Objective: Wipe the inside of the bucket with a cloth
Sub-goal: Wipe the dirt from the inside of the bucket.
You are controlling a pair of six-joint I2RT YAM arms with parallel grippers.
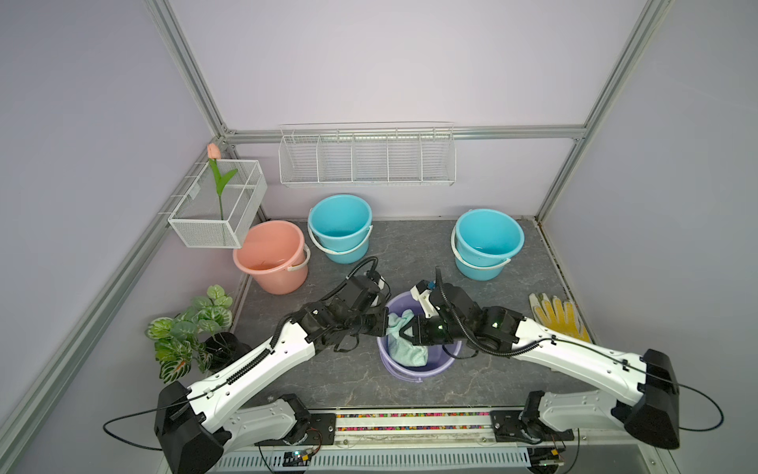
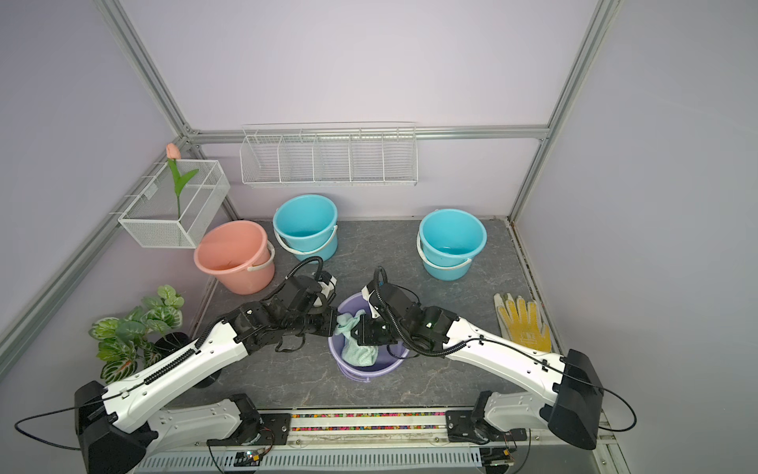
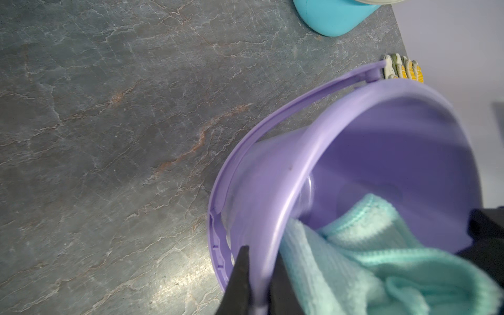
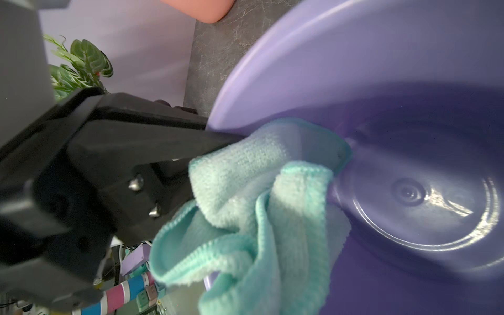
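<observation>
The purple bucket (image 1: 414,371) (image 2: 369,369) stands near the front middle of the table, between my two arms. My left gripper (image 1: 385,322) (image 2: 334,322) (image 3: 261,253) is shut on the bucket's left rim, one finger outside the wall (image 3: 381,152) and one inside. The mint-green cloth (image 1: 406,349) (image 2: 359,353) (image 3: 354,267) (image 4: 259,191) lies bunched inside against the bucket's wall (image 4: 409,191). My right gripper (image 1: 404,330) (image 2: 355,330) reaches in over the rim and is shut on the cloth. In the right wrist view the cloth hides its fingers.
A pink bucket (image 1: 272,254) and two blue buckets (image 1: 340,225) (image 1: 488,242) stand at the back. A yellow-and-white glove (image 1: 560,316) lies at the right. A potted plant (image 1: 192,328) stands at the left, below a wire basket (image 1: 217,205) with a tulip. A wire shelf (image 1: 367,158) hangs on the back wall.
</observation>
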